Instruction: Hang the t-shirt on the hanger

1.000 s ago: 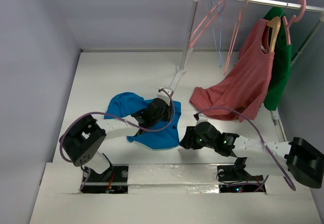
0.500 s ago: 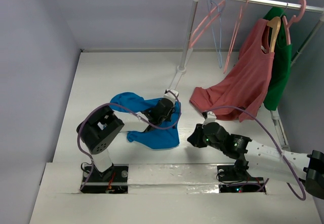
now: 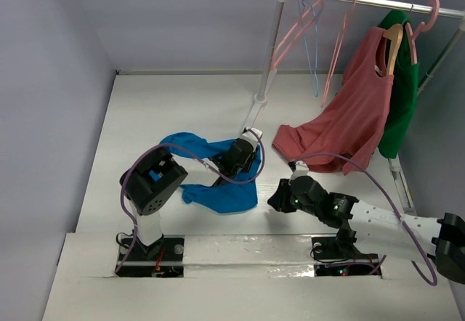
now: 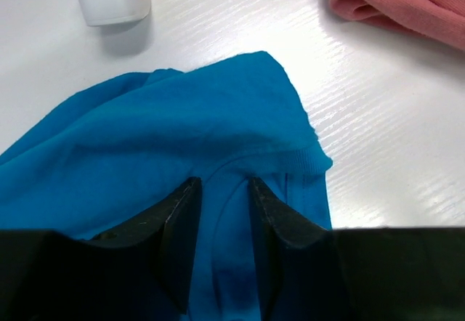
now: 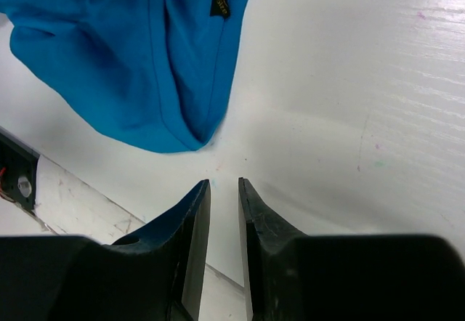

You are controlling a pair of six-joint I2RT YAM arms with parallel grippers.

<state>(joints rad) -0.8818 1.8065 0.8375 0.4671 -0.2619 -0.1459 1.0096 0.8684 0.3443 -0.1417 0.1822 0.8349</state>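
The t-shirt [image 3: 218, 187] is plain bright blue, with a small black label [image 5: 220, 2]. The table [image 3: 167, 110] is white. At the far right, the sleeveless top [image 3: 356, 118] is salmon-red, the garment [image 3: 405, 114] beside it dark green, the hanger [image 3: 296, 35] pink.

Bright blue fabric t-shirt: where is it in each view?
Top external: blue t-shirt centre-left on the white table.
Left wrist: t-shirt fills lower left, showing between the left fingers.
Right wrist: t-shirt upper left, beyond the right fingers.
Shared landmark: the white table.
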